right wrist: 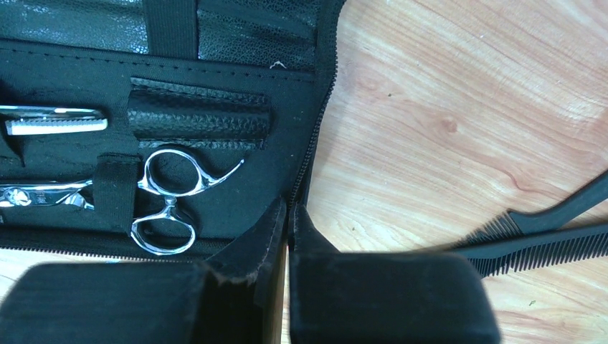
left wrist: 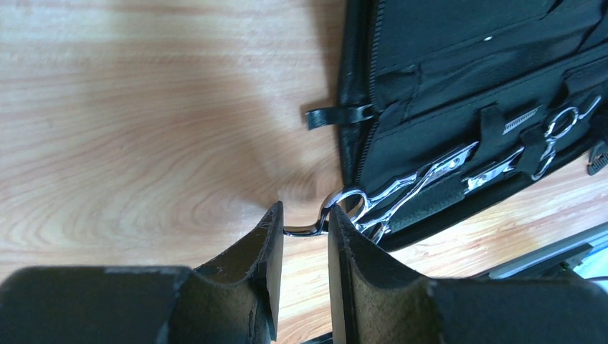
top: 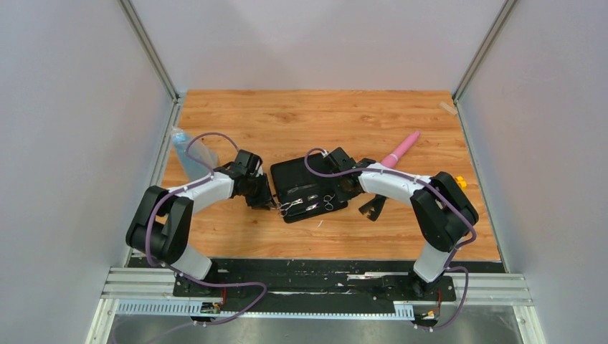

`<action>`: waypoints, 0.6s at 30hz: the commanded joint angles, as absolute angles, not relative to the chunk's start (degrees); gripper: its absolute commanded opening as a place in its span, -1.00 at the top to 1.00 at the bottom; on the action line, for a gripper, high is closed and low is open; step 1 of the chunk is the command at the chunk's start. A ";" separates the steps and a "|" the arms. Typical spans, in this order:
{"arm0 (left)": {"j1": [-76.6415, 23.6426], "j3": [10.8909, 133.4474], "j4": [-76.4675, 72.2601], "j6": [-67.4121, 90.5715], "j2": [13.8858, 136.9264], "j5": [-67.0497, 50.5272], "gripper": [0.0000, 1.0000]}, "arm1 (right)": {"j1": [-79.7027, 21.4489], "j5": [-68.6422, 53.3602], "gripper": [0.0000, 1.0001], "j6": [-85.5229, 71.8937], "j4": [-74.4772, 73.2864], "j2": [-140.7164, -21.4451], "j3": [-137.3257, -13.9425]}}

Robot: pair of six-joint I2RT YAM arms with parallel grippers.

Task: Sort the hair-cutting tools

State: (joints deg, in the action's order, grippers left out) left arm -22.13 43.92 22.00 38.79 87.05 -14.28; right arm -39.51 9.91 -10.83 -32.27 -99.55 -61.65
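Note:
A black case (top: 297, 172) lies open mid-table. Two silver scissors sit under its straps. The left scissors (top: 290, 208) stick out past the case's left edge. The right scissors (top: 328, 203) lie fully inside. My left gripper (top: 271, 202) is closed to a narrow gap on the left scissors' (left wrist: 401, 190) finger rest, at the fingertips (left wrist: 276, 222). My right gripper (top: 343, 192) is shut on the case's right zipper edge (right wrist: 308, 154), beside the right scissors (right wrist: 168, 204). Two black combs (top: 373, 208) lie on the wood right of the case, also in the right wrist view (right wrist: 545, 247).
A pink tapered tool (top: 401, 148) lies behind the right arm. A translucent blue bottle (top: 188, 154) lies at the left wall. Grey walls close in the table on both sides, and a metal rail runs along the front edge.

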 commanded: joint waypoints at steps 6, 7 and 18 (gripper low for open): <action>-24.69 47.62 19.03 40.94 89.34 -13.45 1.00 | -41.71 7.82 0.97 -11.07 -30.53 -99.24 -62.23; -24.96 47.79 18.88 41.19 89.45 -13.49 1.00 | -41.81 7.82 0.97 -11.07 -30.55 -99.35 -62.23; -28.10 52.97 21.20 38.50 93.46 -11.91 1.00 | -43.51 7.61 0.97 -10.22 -29.55 -99.36 -62.56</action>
State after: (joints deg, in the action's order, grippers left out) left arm -26.61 49.45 21.19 39.90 91.83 -12.62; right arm -41.69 10.28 -10.48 -32.34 -99.55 -61.65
